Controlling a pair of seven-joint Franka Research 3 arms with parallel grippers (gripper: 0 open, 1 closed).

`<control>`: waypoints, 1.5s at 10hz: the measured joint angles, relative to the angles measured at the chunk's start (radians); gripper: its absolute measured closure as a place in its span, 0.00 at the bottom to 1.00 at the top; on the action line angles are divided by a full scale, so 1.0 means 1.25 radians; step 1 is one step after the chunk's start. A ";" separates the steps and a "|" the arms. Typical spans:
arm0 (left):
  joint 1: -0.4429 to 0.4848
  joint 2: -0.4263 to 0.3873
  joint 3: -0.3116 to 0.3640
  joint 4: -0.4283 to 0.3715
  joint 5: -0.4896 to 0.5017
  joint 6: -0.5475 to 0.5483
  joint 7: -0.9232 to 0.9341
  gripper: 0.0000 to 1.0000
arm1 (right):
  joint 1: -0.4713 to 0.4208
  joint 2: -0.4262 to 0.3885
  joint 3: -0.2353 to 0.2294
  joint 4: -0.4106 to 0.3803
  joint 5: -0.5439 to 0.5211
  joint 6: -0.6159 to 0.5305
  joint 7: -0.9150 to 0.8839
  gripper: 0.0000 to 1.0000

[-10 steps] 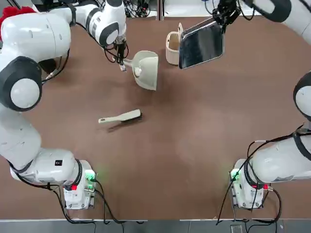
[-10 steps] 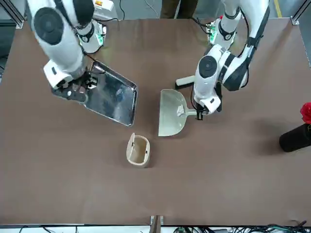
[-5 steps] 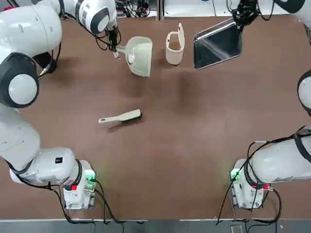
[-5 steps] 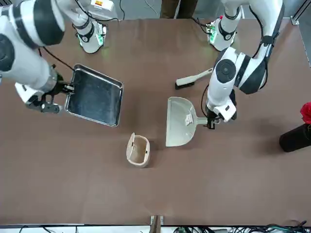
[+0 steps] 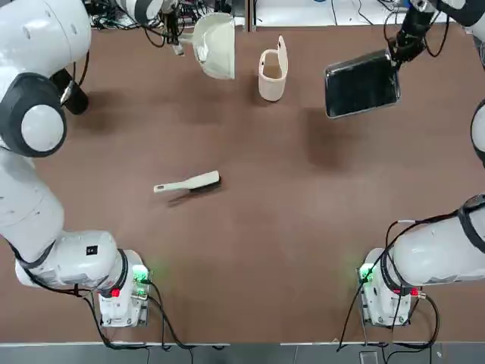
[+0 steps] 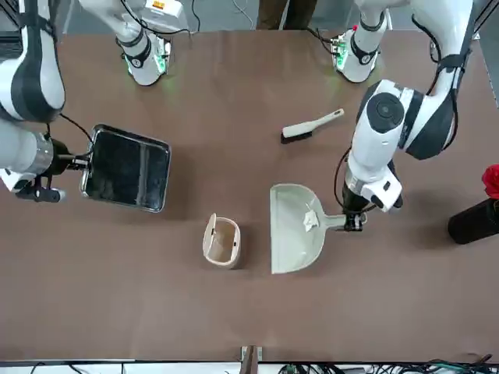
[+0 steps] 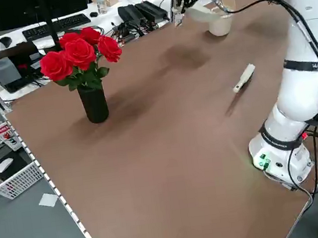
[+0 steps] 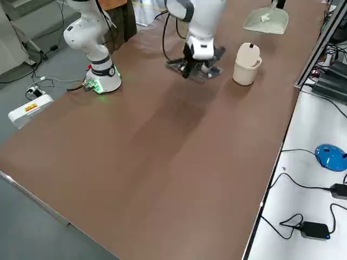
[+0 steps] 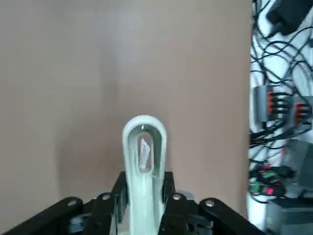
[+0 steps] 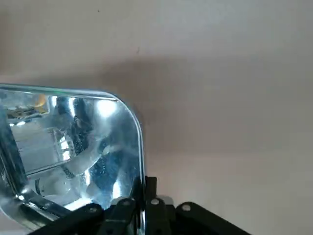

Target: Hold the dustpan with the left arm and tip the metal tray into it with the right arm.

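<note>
My left gripper (image 6: 352, 222) is shut on the short looped handle of the cream dustpan (image 6: 296, 226), which hangs above the table near its far edge (image 5: 214, 42). A small white scrap (image 6: 310, 220) lies in the scoop. In the left wrist view the handle (image 9: 143, 147) stands between the fingers (image 9: 120, 188). My right gripper (image 6: 78, 162) is shut on the rim of the shiny metal tray (image 6: 125, 167), held roughly level at the far right (image 5: 361, 83). The tray's mirror-like inside (image 10: 73, 147) looks empty.
A cream bin (image 5: 273, 72) with its lid flipped up stands between dustpan and tray. A cream hand brush (image 5: 187, 183) lies mid-table on the left. A black vase of red roses (image 7: 80, 56) stands at the table's left side. Cables and desk gear (image 7: 133, 14) line the far edge.
The left arm carried the dustpan away from the tray toward the far edge. The right arm swung the tray to the robot's right and levelled it from its tilt.
</note>
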 joint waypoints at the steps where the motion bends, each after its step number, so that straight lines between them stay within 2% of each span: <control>1: -0.025 0.028 -0.001 0.029 0.040 -0.005 -0.051 0.68 | -0.001 0.003 -0.032 -0.042 0.019 0.052 -0.053 0.95; 4: -0.083 0.068 -0.001 0.086 0.113 -0.013 -0.154 0.68 | -0.003 0.045 -0.099 -0.140 0.096 0.171 -0.193 0.95; 7: -0.111 0.080 -0.001 0.129 0.221 -0.021 -0.240 0.68 | -0.014 0.130 -0.139 -0.167 0.193 0.246 -0.369 0.95; 9: -0.136 0.089 0.000 0.138 0.312 -0.021 -0.293 0.68 | -0.024 0.186 -0.150 -0.169 0.267 0.275 -0.453 0.95; 11: -0.185 0.095 0.015 0.139 0.381 -0.031 -0.345 0.68 | -0.029 0.224 -0.156 -0.173 0.321 0.281 -0.478 0.95; 15: -0.273 0.096 0.066 0.142 0.457 -0.042 -0.372 0.68 | -0.030 0.240 -0.163 -0.174 0.342 0.309 -0.532 0.95</control>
